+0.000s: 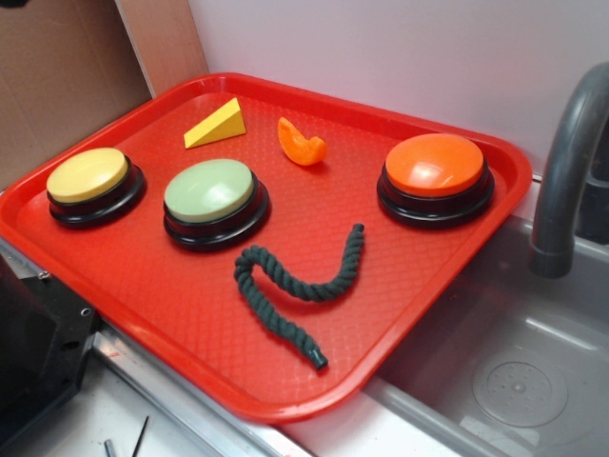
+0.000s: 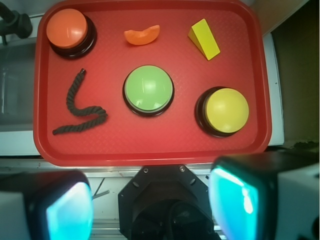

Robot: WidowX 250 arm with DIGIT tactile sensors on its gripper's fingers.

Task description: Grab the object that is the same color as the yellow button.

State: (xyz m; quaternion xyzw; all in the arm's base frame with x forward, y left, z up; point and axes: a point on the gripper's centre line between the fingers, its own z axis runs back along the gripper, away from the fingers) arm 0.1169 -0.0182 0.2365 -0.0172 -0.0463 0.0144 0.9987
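A small yellow wedge, the object (image 1: 216, 125) (image 2: 204, 39), lies on the red tray (image 1: 181, 314) (image 2: 150, 150) near its far edge. The yellow button (image 1: 88, 176) (image 2: 226, 110) with its black base stands at the tray's left end in the exterior view. My gripper (image 2: 152, 207) hangs high above the tray's near edge, open, with nothing between its two teal pads (image 2: 237, 200). It is well apart from the wedge. The exterior view does not show the gripper.
On the tray also stand a pale green button (image 1: 210, 191) (image 2: 148, 89) and an orange button (image 1: 435, 167) (image 2: 67, 28), plus a curved orange piece (image 1: 301, 145) (image 2: 142, 36) and a dark green rope (image 1: 300, 286) (image 2: 78, 107). A grey faucet (image 1: 566, 171) and sink (image 1: 514, 381) lie to the right. The robot's black base (image 2: 167, 200) sits below the tray's near edge.
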